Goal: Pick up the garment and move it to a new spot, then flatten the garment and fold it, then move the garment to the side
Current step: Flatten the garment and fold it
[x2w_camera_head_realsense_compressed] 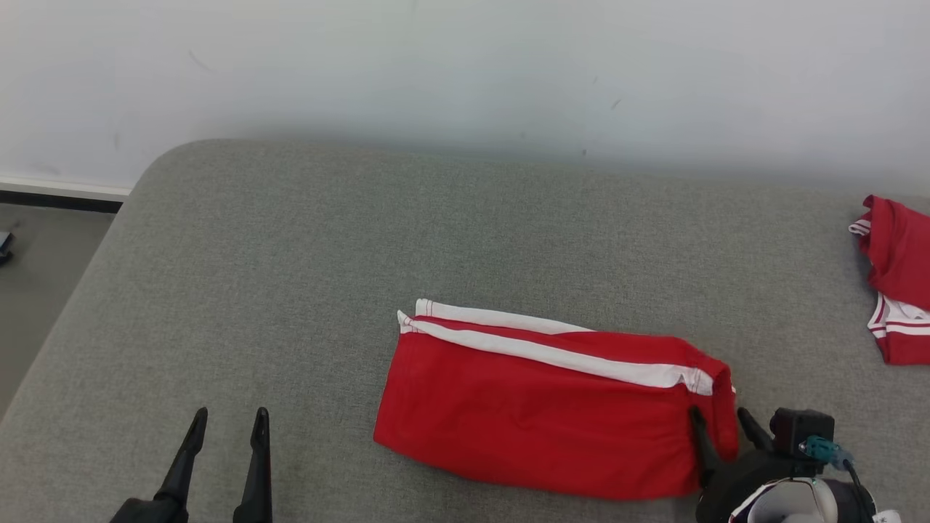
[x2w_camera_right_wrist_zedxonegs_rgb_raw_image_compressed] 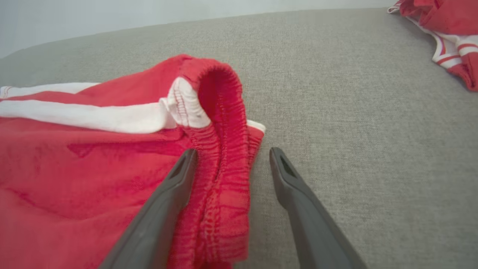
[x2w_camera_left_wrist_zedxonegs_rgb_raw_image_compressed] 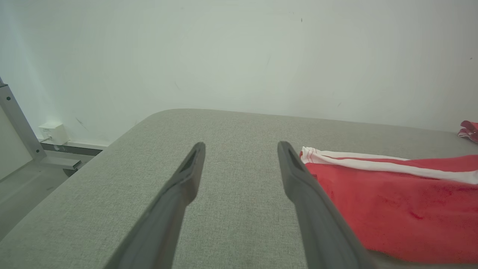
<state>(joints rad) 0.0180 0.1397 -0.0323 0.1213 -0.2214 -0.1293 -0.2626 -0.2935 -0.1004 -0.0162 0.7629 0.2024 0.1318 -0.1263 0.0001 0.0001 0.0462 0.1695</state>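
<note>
The garment (x2w_camera_head_realsense_compressed: 538,407) is a pair of red shorts with white side stripes, folded flat on the grey padded table (x2w_camera_head_realsense_compressed: 290,276). My right gripper (x2w_camera_head_realsense_compressed: 721,423) is open at the garment's right end, its two fingers standing either side of the red elastic waistband (x2w_camera_right_wrist_zedxonegs_rgb_raw_image_compressed: 224,149), which rises between them. The left finger lies over the red cloth, the right one over bare table. My left gripper (x2w_camera_head_realsense_compressed: 229,420) is open at the lower left over bare table, well left of the garment (x2w_camera_left_wrist_zedxonegs_rgb_raw_image_compressed: 392,201), with nothing between its fingers (x2w_camera_left_wrist_zedxonegs_rgb_raw_image_compressed: 190,168).
A second red garment with white trim (x2w_camera_head_realsense_compressed: 897,280) lies crumpled at the table's right edge, also seen in the right wrist view (x2w_camera_right_wrist_zedxonegs_rgb_raw_image_compressed: 444,33). A white wall (x2w_camera_head_realsense_compressed: 465,65) runs behind the table. The floor (x2w_camera_head_realsense_compressed: 36,276) shows past the rounded left corner.
</note>
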